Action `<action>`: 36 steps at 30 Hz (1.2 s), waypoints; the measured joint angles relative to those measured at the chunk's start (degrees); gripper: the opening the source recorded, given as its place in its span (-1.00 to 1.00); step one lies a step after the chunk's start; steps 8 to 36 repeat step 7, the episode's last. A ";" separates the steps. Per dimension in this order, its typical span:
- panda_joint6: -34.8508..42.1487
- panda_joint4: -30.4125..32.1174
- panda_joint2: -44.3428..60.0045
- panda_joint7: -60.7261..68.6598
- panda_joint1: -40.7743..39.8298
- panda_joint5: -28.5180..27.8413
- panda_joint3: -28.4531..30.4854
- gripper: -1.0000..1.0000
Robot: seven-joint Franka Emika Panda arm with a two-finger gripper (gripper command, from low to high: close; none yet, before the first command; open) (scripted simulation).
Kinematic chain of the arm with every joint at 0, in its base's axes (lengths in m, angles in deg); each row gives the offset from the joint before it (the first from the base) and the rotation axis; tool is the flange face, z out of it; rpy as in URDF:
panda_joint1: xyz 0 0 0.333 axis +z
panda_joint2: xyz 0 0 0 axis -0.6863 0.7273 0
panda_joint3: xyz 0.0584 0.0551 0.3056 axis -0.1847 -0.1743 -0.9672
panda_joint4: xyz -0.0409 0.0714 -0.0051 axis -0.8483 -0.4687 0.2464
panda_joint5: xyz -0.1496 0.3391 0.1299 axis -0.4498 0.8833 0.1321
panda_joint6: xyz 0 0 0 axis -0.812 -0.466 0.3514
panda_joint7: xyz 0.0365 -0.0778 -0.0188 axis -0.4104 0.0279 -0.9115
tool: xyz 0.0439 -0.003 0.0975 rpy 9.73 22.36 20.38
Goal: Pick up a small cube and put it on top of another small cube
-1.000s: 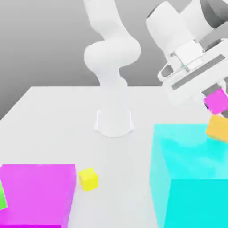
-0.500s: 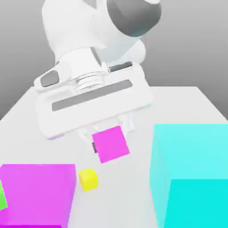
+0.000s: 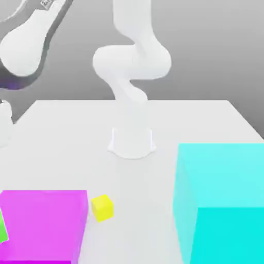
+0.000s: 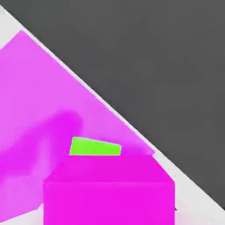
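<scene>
While the fingers stay pressed on the small magenta cube (image 4: 109, 193), low and centre in the hand view, its faces sit square to the camera, with no long axis. Just beyond it a green cube (image 4: 95, 147) peeks out on the large magenta block (image 4: 39, 101). In the exterior view, a yellow cube (image 3: 102, 207) lies lower left.

White flat-topped table (image 3: 62, 139), matte surface, is carrying:
- the arm's white round base (image 3: 132, 142), sitting toward the far middle;
- a large magenta block (image 3: 44, 221), lying directly beneath the jaws;
- a small yellow cube (image 3: 102, 207), resting just beside that block;
- a large cyan block (image 3: 221, 201), standing well apart from the jaws.
</scene>
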 joint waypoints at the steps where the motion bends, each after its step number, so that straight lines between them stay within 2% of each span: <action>1: -1.71 0.31 1.99 1.16 -0.69 1.30 -0.99 -1.00; 2: -3.07 0.55 3.47 1.96 -1.36 2.29 -1.86 1.00; 36: -3.07 0.55 3.47 1.96 -1.36 2.29 -1.86 1.00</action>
